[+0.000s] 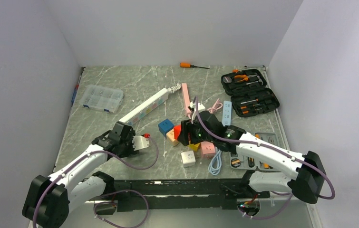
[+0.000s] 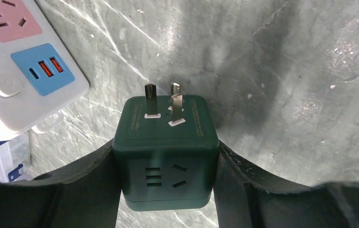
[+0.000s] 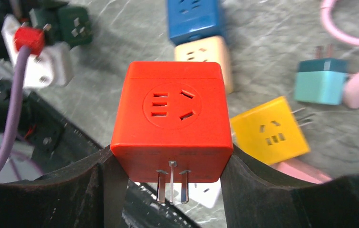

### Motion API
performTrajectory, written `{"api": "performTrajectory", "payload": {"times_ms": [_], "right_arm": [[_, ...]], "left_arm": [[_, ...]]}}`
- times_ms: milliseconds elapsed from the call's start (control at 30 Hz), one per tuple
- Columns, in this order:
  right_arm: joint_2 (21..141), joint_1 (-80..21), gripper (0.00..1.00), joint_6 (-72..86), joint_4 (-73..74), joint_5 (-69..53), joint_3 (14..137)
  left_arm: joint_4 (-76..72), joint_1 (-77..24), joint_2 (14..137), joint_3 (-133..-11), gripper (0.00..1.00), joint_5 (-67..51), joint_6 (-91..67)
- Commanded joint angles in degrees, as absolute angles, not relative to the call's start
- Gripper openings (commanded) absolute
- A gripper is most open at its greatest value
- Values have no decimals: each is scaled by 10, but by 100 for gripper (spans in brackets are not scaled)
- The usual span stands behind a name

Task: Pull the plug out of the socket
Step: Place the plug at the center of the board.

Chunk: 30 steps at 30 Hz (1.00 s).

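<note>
My left claw pinches a dark green cube adapter by its smooth plastic sides, with the metal prongs bare and pointing away from me. My right claw pinches an orange-red cube adapter, rounded and glossy. The two cubes are well apart over the marble table, green at left. I judge they are already separated.
</note>
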<state>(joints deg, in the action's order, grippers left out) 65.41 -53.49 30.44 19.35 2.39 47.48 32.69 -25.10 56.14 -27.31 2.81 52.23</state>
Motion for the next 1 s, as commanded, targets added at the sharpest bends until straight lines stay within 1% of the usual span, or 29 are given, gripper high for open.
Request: {"api": "performTrajectory", "payload": {"times_ms": [0,133,367,467,600,867,900,967], "right_arm": [[672,-500,0,301,245,94,526],[672,-447,0,329,286,128,528],[682,-313,0,358,338,123,510],[699,-272,0,356,340,130,505],[740,-252,0,349,327,143,511],[839,-249,0,341,304,150,547],[847,-250,5,339,301,148,547],[861,-249,26,338,297,145,547]], "left_arm": [[321,-253,562,-257,0,31,484],[332,-253,574,-274,0,6,447],[361,-253,579,-352,0,-110,375],[364,-255,598,-384,0,-145,349],[361,-277,625,-418,0,-171,321],[366,-363,675,-498,0,-180,290],[366,-370,680,-507,0,-181,290],[367,-384,690,-521,0,-183,289]]}}
